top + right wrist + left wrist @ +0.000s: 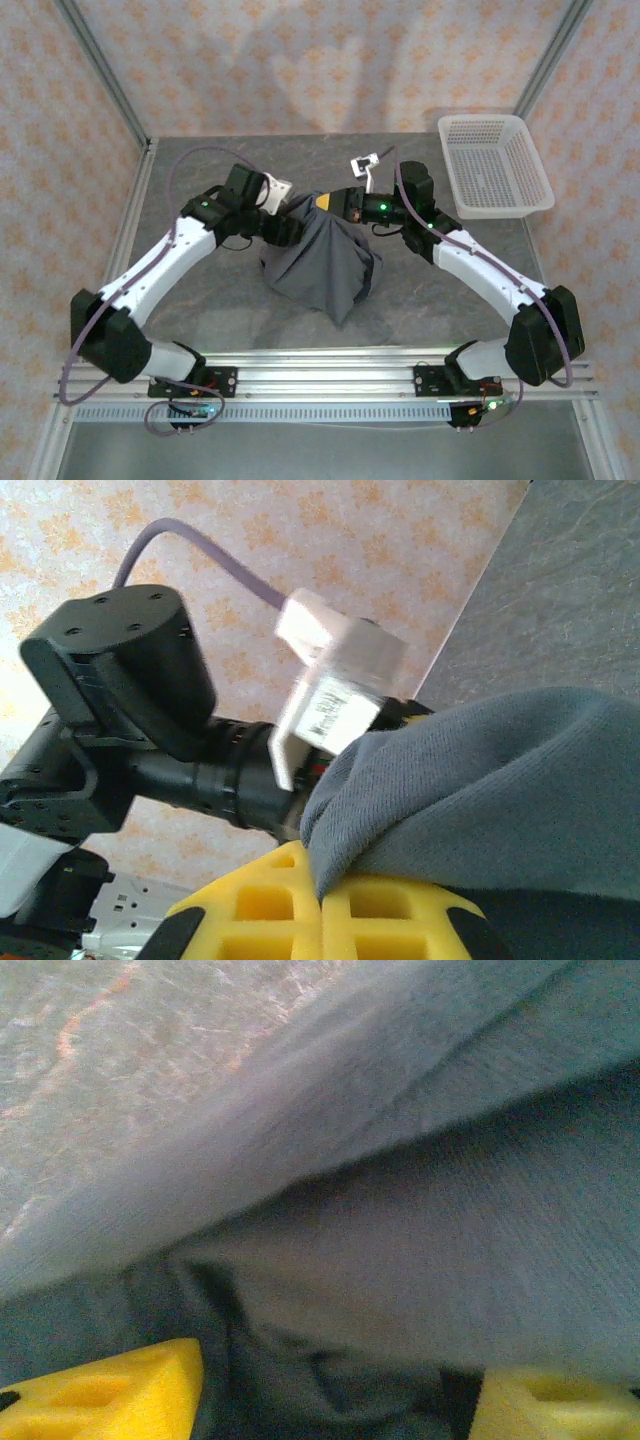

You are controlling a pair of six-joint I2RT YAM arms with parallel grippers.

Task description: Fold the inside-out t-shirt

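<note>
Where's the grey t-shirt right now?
In the top view the t-shirt is bunched at the middle of the table, its top edge pinched by the right gripper, the left gripper against its upper left; the white basket stands far right.

Table centre is blocked by the bunched t-shirt (325, 262), flanked at 9 o'clock by the left arm (165, 265) and at 3 o'clock by the right arm (480, 270). The 1 o'clock corner is taken by the white mesh basket (500, 209). Bare table (230, 310) is left at 6, 8 and 12 o'clock.
</note>
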